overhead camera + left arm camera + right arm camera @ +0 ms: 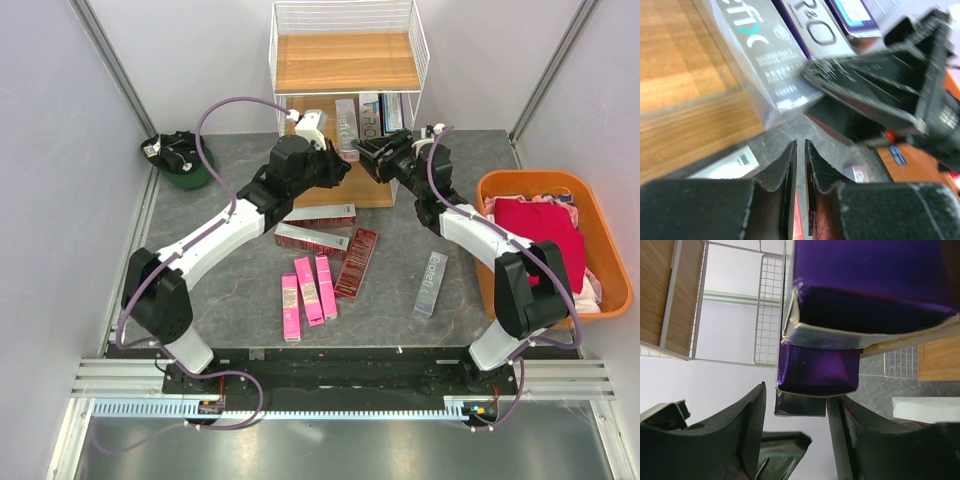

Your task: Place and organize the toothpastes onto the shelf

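At upper centre of the top view: the shelf, white wire with wooden boards. Seen on its middle board, right of middle, three toothpastes, silver and purple, lying flat and side by side. Found both arms reaching in just in front of that row, tips near one another.

Left tool: clenched to a thin slit, nothing between the fingers, aimed toward the outer end of the silver box at the row's left end. Right tool: spread wide, released, with a purple box just beyond the tips and not gripped.

Judged as a tidying step, squaring up the row. Best done low on the boxes, with slow short nudges, to push the cartons in straight. Worth parking one tool while working the other, given the little room between them. Worth leaving space at the left of the row for later boxes.

Lower centre of the top view, flat on the table: three pink boxes, dark red boxes beside them, one silver carton apart at right. None of these shelved yet.

Right edge: orange tub, holding red and pink cloth. No toothpaste seen in it.
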`<state>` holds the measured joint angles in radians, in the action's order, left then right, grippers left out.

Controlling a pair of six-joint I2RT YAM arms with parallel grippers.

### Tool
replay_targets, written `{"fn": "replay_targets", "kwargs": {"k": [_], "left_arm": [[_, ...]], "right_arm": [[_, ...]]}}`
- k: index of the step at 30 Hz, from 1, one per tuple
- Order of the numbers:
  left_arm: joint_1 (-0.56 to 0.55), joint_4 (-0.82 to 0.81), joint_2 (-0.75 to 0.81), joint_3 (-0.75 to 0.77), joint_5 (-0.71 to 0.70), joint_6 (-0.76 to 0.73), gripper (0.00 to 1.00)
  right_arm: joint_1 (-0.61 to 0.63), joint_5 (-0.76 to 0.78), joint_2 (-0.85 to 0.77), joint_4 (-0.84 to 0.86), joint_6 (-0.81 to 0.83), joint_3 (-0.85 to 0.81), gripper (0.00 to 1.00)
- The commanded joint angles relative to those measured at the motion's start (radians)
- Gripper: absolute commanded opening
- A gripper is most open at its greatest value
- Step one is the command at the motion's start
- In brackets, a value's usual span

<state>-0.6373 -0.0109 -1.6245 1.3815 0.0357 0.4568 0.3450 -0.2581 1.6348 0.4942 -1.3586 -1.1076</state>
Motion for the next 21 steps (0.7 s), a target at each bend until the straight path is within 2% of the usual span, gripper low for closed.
{"fn": "replay_targets", "kwargs": {"k": [1, 12, 17, 21], "left_arm": [[-0.004, -0.041, -0.057, 0.093, -0.072, -0.032, 0.17], [0.004, -0.018, -0.161, 0.203, -0.128, 0.005, 0.17], [0.016, -0.003, -0.195, 0.244, -0.116, 0.011, 0.17], [0.018, 0.029, -0.228, 0.303, -0.096, 0.002, 0.17]], "right_arm": [[-0.001, -0.004, 0.003, 0.055, -0.010, -0.040, 0.59], [-0.003, -0.050, -0.036, 0.021, 0.019, -0.017, 0.66], [-0.003, -0.052, -0.108, -0.045, 0.067, 0.029, 0.73], [-0.005, -0.046, -0.179, -0.101, 0.114, 0.080, 0.75]]}}
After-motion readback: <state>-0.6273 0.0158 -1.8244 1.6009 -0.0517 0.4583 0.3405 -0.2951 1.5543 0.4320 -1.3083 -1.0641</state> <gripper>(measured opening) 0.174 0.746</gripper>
